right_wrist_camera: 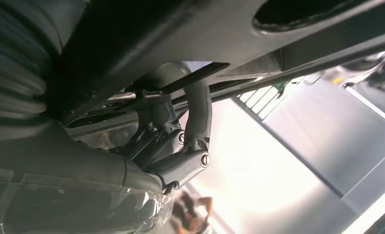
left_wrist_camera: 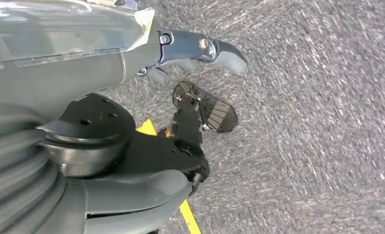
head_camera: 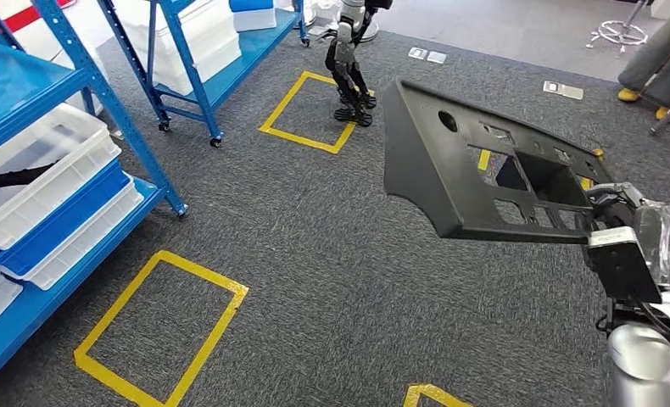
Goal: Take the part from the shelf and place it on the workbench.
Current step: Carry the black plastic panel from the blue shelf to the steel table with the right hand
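Shelving stood far to the left, blue steel racks (head_camera: 103, 93) loaded with white bins (head_camera: 43, 161), one bin resting on a blue tray. Beside them, on the grey carpet (head_camera: 332, 280), a yellow tape rectangle (head_camera: 158, 326) marked out a bay, and a second yellow square (head_camera: 306, 110) lay further back near the next rack. Just past that square another humanoid robot (head_camera: 348, 68) stood on the carpet, legs and feet visible.

Down low, the left robot hand (left_wrist_camera: 190, 53) hung over the carpet with nothing in it, fingers apart and loosely curved, a strip of yellow tape (left_wrist_camera: 188, 214) passing underneath.

Moving right, there was the part (head_camera: 476, 161): a large black plastic panel with a round hole and several rectangular cutouts, carried in the air well above the floor, tilted, its broad end reaching toward the middle of the room. The right robot hand (head_camera: 607, 216) had it by the near right edge. From underneath, the dark fingers (right_wrist_camera: 198, 112) were hooked up around a rib of the panel, clamped on it.

Small white cards (head_camera: 562, 89) lay on the carpet beyond the panel, and at the far right corner a person's legs and yellow shoes (head_camera: 628, 95) were just visible beside a chair base (head_camera: 620, 34).
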Action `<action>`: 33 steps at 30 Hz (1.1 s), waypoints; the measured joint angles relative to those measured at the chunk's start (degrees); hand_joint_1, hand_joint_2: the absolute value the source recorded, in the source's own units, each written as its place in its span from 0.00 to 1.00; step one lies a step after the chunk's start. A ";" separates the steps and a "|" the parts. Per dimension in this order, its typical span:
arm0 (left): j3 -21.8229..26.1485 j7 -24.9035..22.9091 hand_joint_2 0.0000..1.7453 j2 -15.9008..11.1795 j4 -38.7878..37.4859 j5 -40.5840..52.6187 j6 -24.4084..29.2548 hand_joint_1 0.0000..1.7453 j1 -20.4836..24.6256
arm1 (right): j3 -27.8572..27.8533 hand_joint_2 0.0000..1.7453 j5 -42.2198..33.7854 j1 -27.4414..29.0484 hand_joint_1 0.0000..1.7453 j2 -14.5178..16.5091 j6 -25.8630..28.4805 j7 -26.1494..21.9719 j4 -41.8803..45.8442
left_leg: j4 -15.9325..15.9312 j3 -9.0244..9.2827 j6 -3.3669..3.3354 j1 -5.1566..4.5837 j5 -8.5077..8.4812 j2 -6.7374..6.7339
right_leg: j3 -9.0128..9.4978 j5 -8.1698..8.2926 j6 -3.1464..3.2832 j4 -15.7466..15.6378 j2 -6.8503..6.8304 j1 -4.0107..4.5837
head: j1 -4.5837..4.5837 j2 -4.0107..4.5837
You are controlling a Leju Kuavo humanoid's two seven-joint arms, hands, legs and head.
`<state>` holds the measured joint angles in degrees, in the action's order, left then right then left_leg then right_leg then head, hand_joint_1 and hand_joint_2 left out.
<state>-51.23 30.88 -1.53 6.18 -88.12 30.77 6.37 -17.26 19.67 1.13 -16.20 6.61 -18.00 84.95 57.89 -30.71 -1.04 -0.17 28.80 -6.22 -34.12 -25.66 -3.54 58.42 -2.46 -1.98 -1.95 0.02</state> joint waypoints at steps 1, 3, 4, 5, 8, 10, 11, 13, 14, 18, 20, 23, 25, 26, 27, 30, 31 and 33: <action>0.22 0.03 1.00 -0.02 0.03 0.03 -0.12 0.00 0.10 | -0.60 1.00 0.03 0.76 1.00 0.23 -0.03 0.02 1.06 | 1.07 -0.29 0.25 0.23 1.04 1.11 | -0.10 0.13 0.49 -0.02 0.75 -0.20 | 0.01 0.00; 0.57 0.09 1.00 0.01 0.10 0.05 -0.29 0.00 0.18 | -1.36 1.00 0.07 1.60 1.00 0.68 -0.09 0.05 2.77 | 7.06 -2.64 0.64 0.59 5.04 4.58 | -0.34 0.40 1.36 -0.06 2.24 -0.37 | 0.09 0.00; 0.69 0.10 1.00 0.04 0.13 0.05 -0.32 0.00 0.16 | -1.59 1.00 0.13 1.88 1.00 0.88 -0.14 0.06 3.38 | 11.21 -4.46 0.67 0.64 7.18 5.61 | -0.50 0.51 1.67 -0.05 2.98 -0.27 | 0.13 0.00; 0.79 0.11 1.00 0.08 0.14 0.05 -0.32 0.00 0.13 | -1.77 1.00 0.21 2.22 1.00 1.08 -0.21 0.06 3.86 | 14.87 -6.14 0.65 0.65 8.68 6.11 | -0.66 0.61 1.84 -0.05 3.76 -0.15 | 0.17 0.00; 0.96 0.11 1.00 0.13 0.15 0.22 -0.32 0.00 0.12 | -2.40 1.00 0.41 3.17 1.00 1.52 -0.42 0.11 4.79 | 13.53 -5.40 0.10 0.65 6.31 6.74 | -0.89 0.92 1.97 -0.02 6.22 0.14 | 0.19 0.00; 1.01 -0.04 1.00 0.13 0.16 0.72 -0.28 0.00 0.18 | -2.84 1.00 0.35 3.48 1.00 1.74 -0.73 0.13 5.36 | 5.49 -1.30 -0.54 0.71 2.50 9.06 | -0.95 1.17 1.65 0.03 7.74 0.30 | 0.18 0.00; 1.01 -0.30 1.00 0.13 0.16 0.97 -0.14 0.00 0.20 | -3.00 1.00 0.21 3.56 1.00 1.83 -1.03 0.05 5.59 | 2.56 0.13 -0.70 0.71 1.53 10.13 | -1.07 1.33 1.40 0.07 8.40 0.38 | 0.16 0.00; 1.00 -1.14 1.00 0.23 0.16 1.10 0.52 0.00 0.15 | -3.16 1.00 -0.15 3.62 1.00 1.96 -1.77 -0.27 5.81 | 0.47 1.03 -0.88 0.43 1.25 10.69 | -1.48 1.82 0.65 0.00 9.69 0.35 | 0.13 0.00; 1.00 -1.54 1.00 0.32 0.16 0.93 0.97 0.00 0.12 | -3.16 1.00 -0.29 3.58 1.00 1.97 -2.06 -0.44 5.78 | 0.31 1.02 -1.05 0.24 1.03 9.97 | -1.73 2.13 0.18 -0.16 10.39 0.26 | 0.13 0.00; 1.02 -2.35 1.00 0.63 0.20 0.39 2.21 0.00 0.15 | -3.12 1.00 -0.59 2.17 1.00 1.61 -2.37 -0.75 5.15 | -0.71 0.84 -2.31 0.27 -0.31 6.79 | -5.31 -0.54 0.18 5.43 5.71 0.52 | -0.20 0.00; 1.02 -2.45 1.00 0.69 0.20 0.25 2.38 0.00 -0.11 | -3.02 1.00 -0.77 1.40 1.00 1.65 -2.36 -0.81 4.68 | -0.72 0.52 -2.52 0.09 -0.43 5.16 | -8.56 -3.70 0.38 12.97 3.51 0.70 | -0.37 -0.01; 1.02 -2.32 1.00 0.70 0.20 0.38 2.01 0.00 -0.33 | -2.84 1.00 -0.74 0.84 1.00 1.85 -2.05 -1.43 3.96 | -0.67 0.39 -2.48 0.01 -0.41 2.73 | -7.53 -3.68 -0.69 13.64 2.52 0.43 | -0.40 -0.01; 1.01 -2.28 1.00 0.67 0.20 0.55 1.64 0.00 -0.21 | -2.72 1.00 0.05 -0.41 1.00 1.84 -1.31 -1.60 3.67 | -0.55 0.50 -2.16 -0.13 -0.22 1.34 | -2.53 -1.40 -1.45 5.46 0.53 0.36 | -0.40 -0.01; 0.99 -2.29 1.00 0.63 0.20 0.59 1.55 0.00 -0.13 | -2.70 1.00 0.75 -1.21 1.00 1.71 -0.77 -1.33 3.55 | -0.44 0.51 -1.91 -0.32 -0.08 0.77 | -0.64 -0.61 -1.36 2.19 -0.28 0.53 | -0.36 0.00; 0.94 -2.31 1.00 0.58 0.20 0.66 1.56 0.00 -0.05 | -2.74 1.00 1.69 -2.01 1.00 1.44 -0.13 -0.79 3.39 | -0.34 0.54 -1.66 -0.53 0.02 0.24 | 0.40 -0.23 -1.02 0.28 -0.74 0.72 | -0.32 0.00; 0.54 -2.45 1.00 0.52 0.20 0.98 1.74 0.00 0.14 | -3.40 1.00 5.63 -3.91 1.00 -0.35 1.62 1.64 2.42 | -0.32 0.62 -1.00 -0.76 0.13 -1.02 | 0.30 0.14 0.22 -0.32 0.69 0.72 | -0.24 0.00; 0.38 -2.50 1.00 0.50 0.20 1.07 1.81 0.00 0.22 | -3.77 1.00 6.75 -4.41 1.00 -1.07 1.94 2.23 2.07 | 0.12 0.47 -0.70 -0.62 0.59 -0.38 | 0.23 0.27 0.54 -0.40 1.20 0.46 | -0.20 -0.01; 0.17 -2.52 1.00 0.50 0.20 1.18 1.89 0.00 0.31 | -4.37 1.00 8.23 -5.42 1.00 -2.06 2.29 2.97 1.56 | 4.34 -1.33 -0.18 -0.20 3.42 2.82 | 0.09 0.56 1.42 -0.54 2.24 -0.05 | -0.11 -0.01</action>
<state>-51.06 28.36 -1.03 6.38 -86.94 32.65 6.67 -21.62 27.90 -4.29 -18.26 8.90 -15.04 86.51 62.23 -32.04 -1.22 -0.36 32.23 -3.40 -34.02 -25.10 -2.12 57.88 -0.22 -2.03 -2.06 0.02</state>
